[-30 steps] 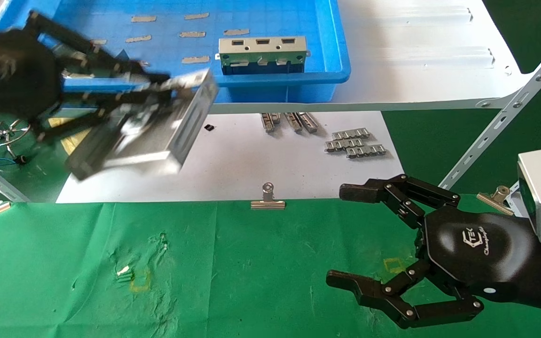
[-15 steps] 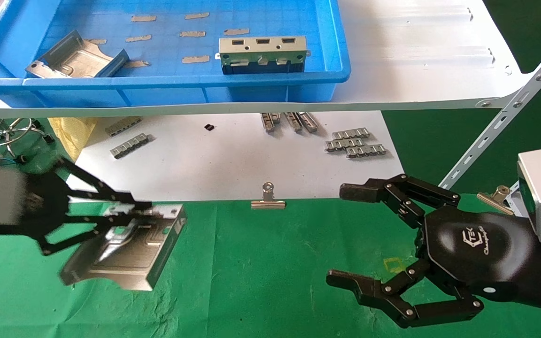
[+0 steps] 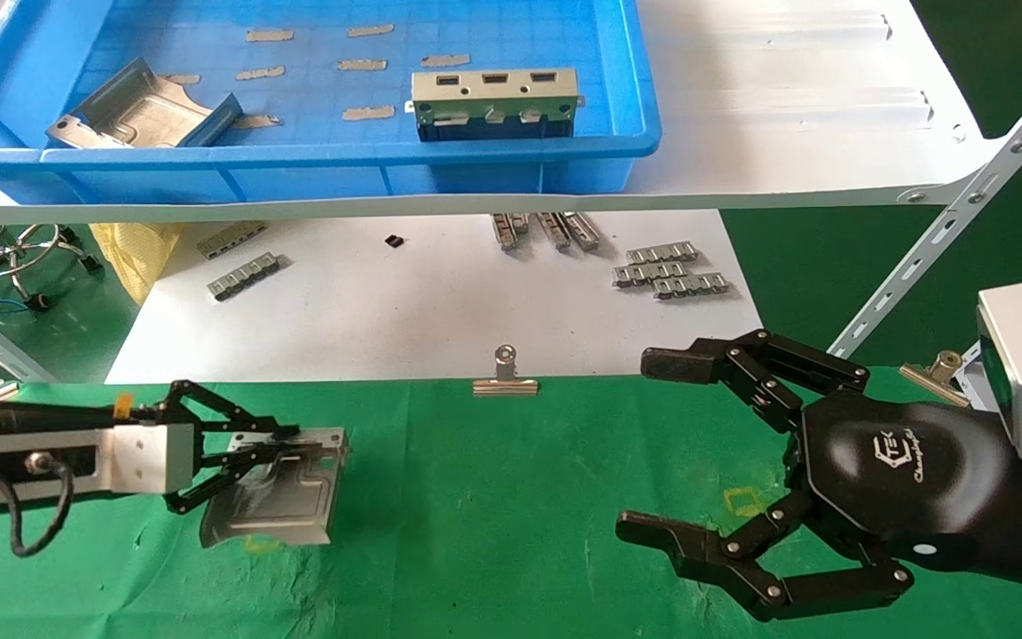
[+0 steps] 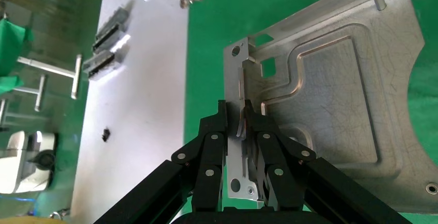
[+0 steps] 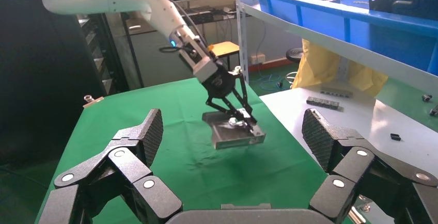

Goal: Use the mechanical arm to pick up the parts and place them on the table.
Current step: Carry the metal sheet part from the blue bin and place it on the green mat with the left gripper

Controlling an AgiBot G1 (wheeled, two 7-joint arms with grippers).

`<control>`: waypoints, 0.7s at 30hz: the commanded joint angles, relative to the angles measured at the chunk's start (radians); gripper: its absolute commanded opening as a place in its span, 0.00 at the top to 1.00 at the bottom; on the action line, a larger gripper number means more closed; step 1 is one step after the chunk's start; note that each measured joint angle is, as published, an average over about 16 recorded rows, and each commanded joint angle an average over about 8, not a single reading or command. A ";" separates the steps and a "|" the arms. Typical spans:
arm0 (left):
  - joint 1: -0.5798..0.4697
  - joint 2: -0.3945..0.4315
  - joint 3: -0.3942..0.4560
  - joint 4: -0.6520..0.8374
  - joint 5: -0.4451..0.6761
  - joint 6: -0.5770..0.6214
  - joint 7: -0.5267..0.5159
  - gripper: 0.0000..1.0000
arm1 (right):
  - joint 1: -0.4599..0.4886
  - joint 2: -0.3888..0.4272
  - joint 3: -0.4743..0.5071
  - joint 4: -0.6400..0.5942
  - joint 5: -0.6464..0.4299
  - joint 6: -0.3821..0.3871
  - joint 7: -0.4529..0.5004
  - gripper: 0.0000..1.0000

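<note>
The left gripper (image 3: 276, 457) is clamped on a part's (image 3: 285, 497) rim, low over the table (image 3: 493, 497), with open cloth around. The right gripper (image 3: 724, 461), fingers apart, hovers well apart. The blue bin (image 3: 342, 155) holds another part (image 3: 134, 111) and a connector bracket (image 3: 495, 102).

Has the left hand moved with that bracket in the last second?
Yes. The left hand, shut on the bracket, came from by the blue bin down toward the robot, below the binder clip, over the green table.

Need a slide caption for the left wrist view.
Left gripper pinching the rim of a stamped metal bracket over the green-clothed table.
</note>
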 commanded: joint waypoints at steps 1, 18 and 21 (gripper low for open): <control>0.024 -0.002 -0.001 -0.003 -0.002 -0.022 0.019 0.82 | 0.000 0.000 0.000 0.000 0.000 0.000 0.000 0.00; 0.129 -0.036 -0.031 0.020 -0.078 -0.025 0.148 0.00 | 0.000 0.000 0.000 0.000 0.000 0.000 0.000 0.00; 0.133 -0.040 -0.031 0.017 -0.087 -0.016 0.135 0.00 | 0.000 0.000 0.000 0.000 0.000 0.000 0.000 0.00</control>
